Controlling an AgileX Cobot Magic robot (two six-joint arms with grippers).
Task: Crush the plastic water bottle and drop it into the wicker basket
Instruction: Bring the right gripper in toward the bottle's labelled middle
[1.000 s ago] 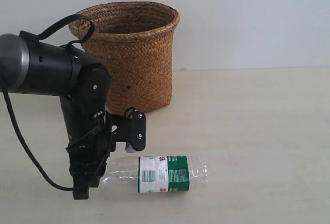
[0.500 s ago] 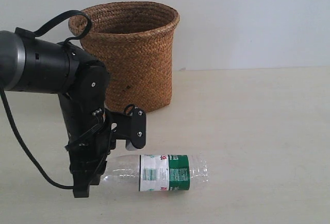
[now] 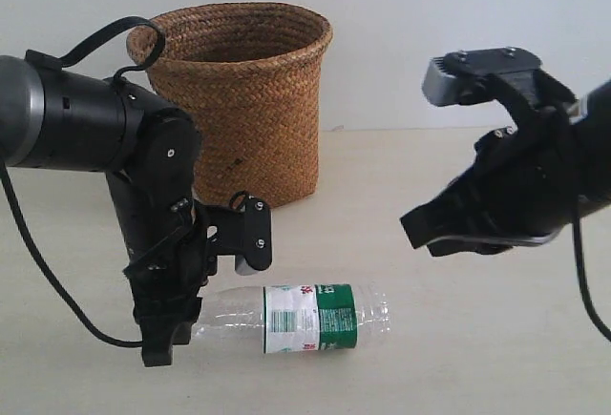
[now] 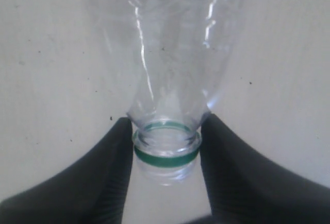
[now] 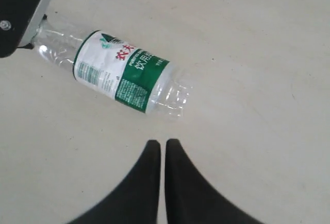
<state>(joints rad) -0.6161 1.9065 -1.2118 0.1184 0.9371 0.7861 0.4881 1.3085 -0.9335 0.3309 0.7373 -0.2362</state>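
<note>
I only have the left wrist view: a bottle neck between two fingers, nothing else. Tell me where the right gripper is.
Observer: The right gripper hangs above the table, out past the base end of the bottle, and touches nothing.
Operator: Now give me the basket's position.
Observer: The basket stands upright farther back on the table, apart from the held bottle, with its mouth open at the top.
</note>
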